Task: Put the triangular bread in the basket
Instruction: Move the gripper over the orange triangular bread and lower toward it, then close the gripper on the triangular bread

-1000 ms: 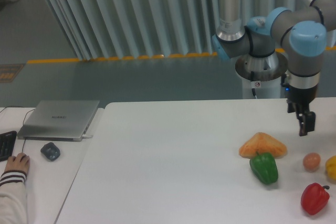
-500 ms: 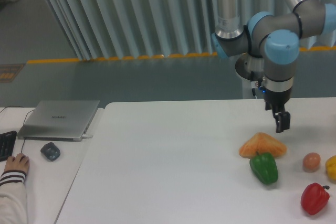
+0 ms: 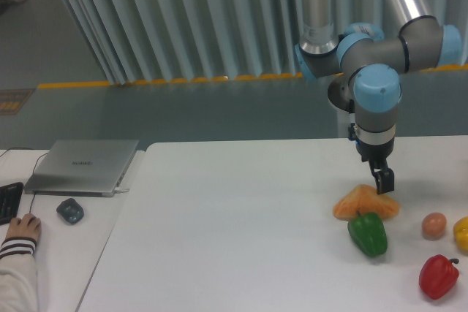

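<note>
The triangular bread [image 3: 360, 203], orange-tan and puffy, lies on the white table [image 3: 241, 239] at the right. My gripper [image 3: 384, 182] hangs straight over the bread's right half, its dark fingertips almost at the top of the bun. Seen edge-on, the fingers look like one dark block, so I cannot make out whether they are open or shut. The basket is out of view.
A green pepper [image 3: 368, 233] lies against the bread's front edge. A small brown egg-shaped thing [image 3: 433, 225], a yellow pepper [image 3: 461, 233] and a red pepper [image 3: 438, 276] sit to the right. A laptop [image 3: 82, 166], a mouse [image 3: 70, 210] and a person's hand [image 3: 22, 229] are at the left.
The arm has swung left and down, bringing the gripper from above the brown egg-shaped thing to just over the bread. The objects have not moved.
</note>
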You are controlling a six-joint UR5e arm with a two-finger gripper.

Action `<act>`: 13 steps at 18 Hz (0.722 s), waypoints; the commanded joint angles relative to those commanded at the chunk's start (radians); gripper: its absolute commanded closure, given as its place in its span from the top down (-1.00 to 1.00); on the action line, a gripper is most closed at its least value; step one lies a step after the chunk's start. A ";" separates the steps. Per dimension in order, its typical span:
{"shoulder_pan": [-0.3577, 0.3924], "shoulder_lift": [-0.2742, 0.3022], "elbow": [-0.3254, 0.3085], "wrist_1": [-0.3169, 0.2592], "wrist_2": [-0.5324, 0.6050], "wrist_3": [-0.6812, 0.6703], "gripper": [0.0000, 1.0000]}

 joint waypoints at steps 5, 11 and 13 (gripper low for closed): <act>-0.018 -0.037 0.003 0.048 0.032 -0.046 1.00; -0.018 -0.061 0.003 0.066 0.034 -0.049 1.00; -0.021 -0.074 0.003 0.069 0.034 -0.055 1.00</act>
